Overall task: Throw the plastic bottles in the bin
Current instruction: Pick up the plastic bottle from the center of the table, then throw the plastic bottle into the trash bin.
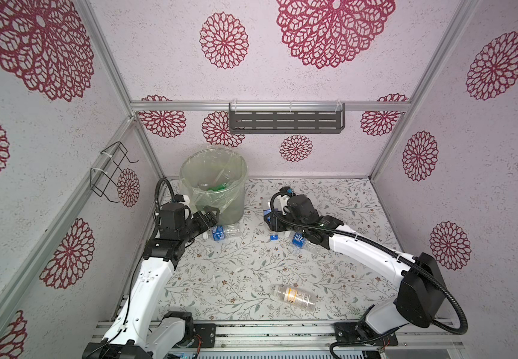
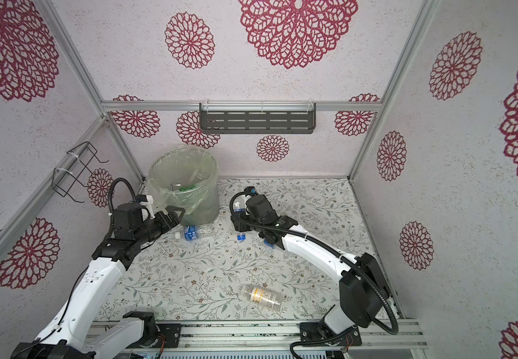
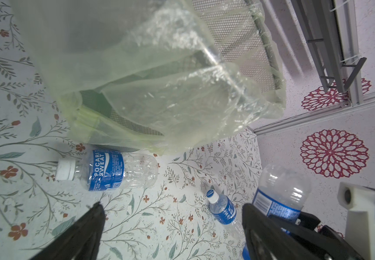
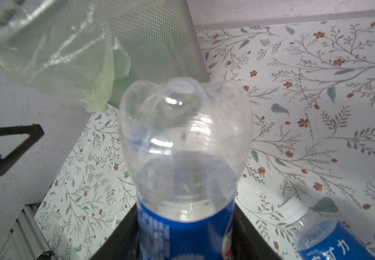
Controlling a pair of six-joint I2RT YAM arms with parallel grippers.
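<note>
Left wrist view: the left gripper [image 3: 172,206] has its jaws spread wide, with nothing in them. The Pocari Sweat bottle [image 3: 112,170] lies flat on the floral mat [image 3: 182,171], just beside the foot of the bin [image 3: 137,67], between the bin and the fingers [image 3: 85,229]. Its long axis runs the same way as the line joining the two fingertips, so I judge the wrist needs a turn before the jaws can straddle the body. The left arm is clearly the nearer one. The label reads "POCARI SWEAT", white on blue; the cap is white.

The right gripper [image 4: 185,227] clamps a blue-label bottle [image 4: 186,157], black fingers touching the label on both sides. The clear base leads and the cap end is hidden. In a top view the bin is near, on the robot's left of this gripper, and the bottle is not over the rim yet. The likely next step is to lift it and carry it across. A barcode shows, but no brand is readable.

A small water bottle [image 3: 223,211] with Chinese characters on a blue label lies farther from the bin than the Pocari one. A yellow-label bottle [image 1: 295,297] lies well apart from the bin; its print is too small to read. A green bottle [image 1: 219,187] is already inside the bin.
</note>
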